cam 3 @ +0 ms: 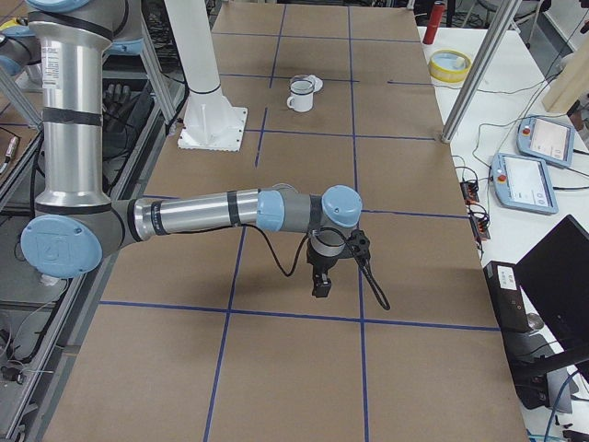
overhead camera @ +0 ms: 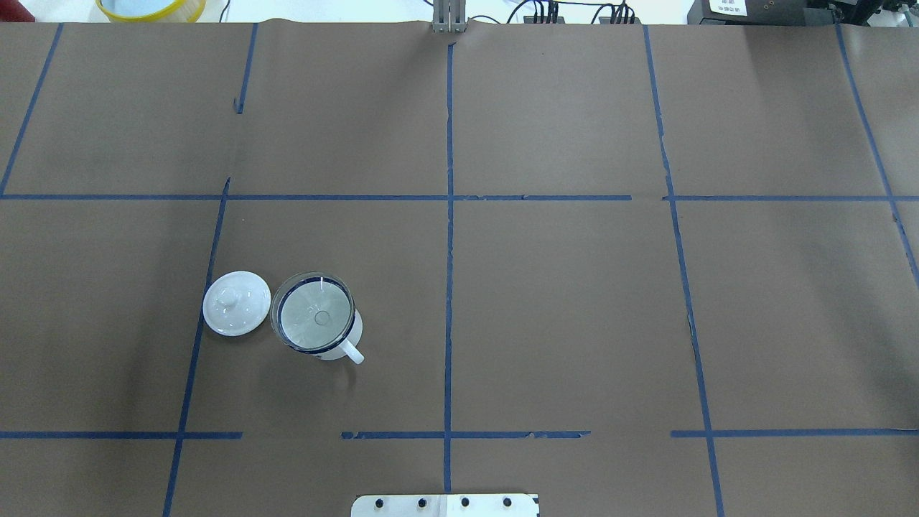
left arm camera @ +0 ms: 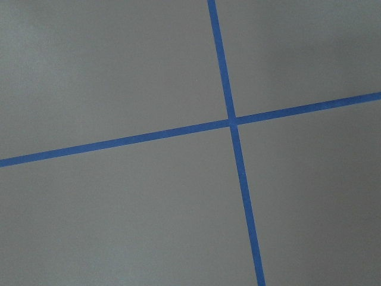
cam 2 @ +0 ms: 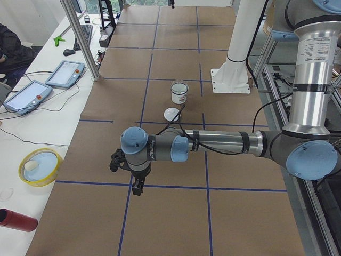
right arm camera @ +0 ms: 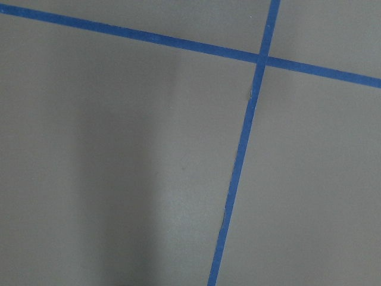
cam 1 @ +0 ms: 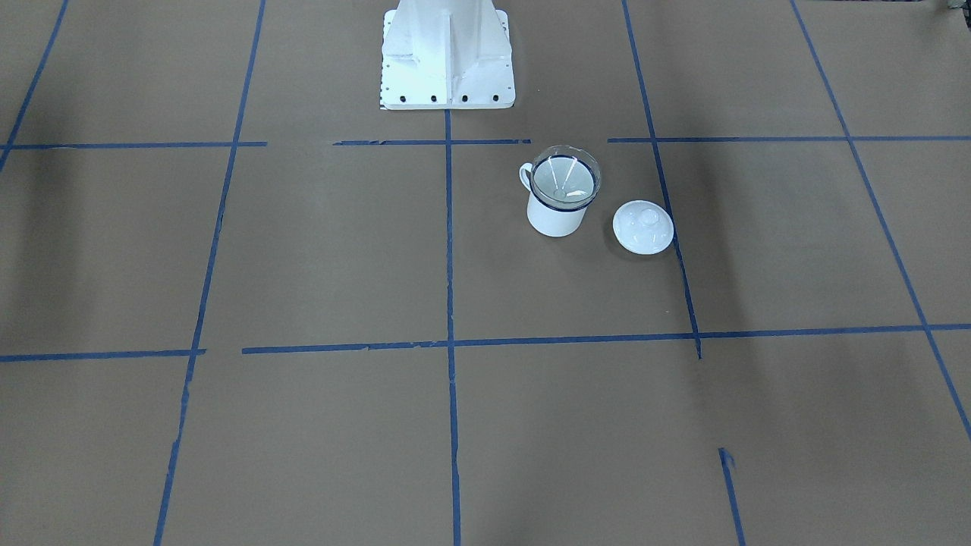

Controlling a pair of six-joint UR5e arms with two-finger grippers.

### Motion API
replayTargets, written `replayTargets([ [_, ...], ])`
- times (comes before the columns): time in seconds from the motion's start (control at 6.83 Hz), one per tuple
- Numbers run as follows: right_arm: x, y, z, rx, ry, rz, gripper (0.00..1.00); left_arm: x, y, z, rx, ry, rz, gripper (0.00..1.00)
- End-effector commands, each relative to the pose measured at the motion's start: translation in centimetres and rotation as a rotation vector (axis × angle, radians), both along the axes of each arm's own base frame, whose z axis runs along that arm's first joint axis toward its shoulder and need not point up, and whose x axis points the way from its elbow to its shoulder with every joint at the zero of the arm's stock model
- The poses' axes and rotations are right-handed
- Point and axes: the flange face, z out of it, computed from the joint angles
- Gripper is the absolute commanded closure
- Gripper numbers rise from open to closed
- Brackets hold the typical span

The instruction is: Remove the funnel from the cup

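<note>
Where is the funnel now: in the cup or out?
In. The funnel sits upright in the cup, its wide bowl resting on the dark rim, spout down inside.

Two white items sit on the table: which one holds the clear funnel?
The cup, with its dark blue rim and loop handle; the funnel sits in its mouth. The knobbed lid beside it holds nothing.

The funnel [overhead camera: 314,313] sits in the cup [overhead camera: 343,340], just beside the lid [overhead camera: 236,302].
</note>
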Motion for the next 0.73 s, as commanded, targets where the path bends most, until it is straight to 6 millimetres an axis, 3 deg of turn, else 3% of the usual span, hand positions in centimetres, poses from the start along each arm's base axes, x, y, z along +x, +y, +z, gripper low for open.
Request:
replayTargets([
  [0.0, 0.0, 0.0, 0.0, 0.000, 0.000, 0.000, 0.00, 0.0, 0.0, 0.0, 0.002, -0.001, 0.001, 0.00],
  [0.44, 0.0, 0.0, 0.0, 0.000, 0.000, 0.000, 0.00, 0.0, -0.8, -0.8, 0.009, -0.005, -0.003, 0.00],
  [0.59, 0.0, 0.0, 0.0, 0.000, 0.000, 0.000, 0.00, 0.0, -2.0, -3.2, -0.009, -0.008, -0.003, 0.00],
])
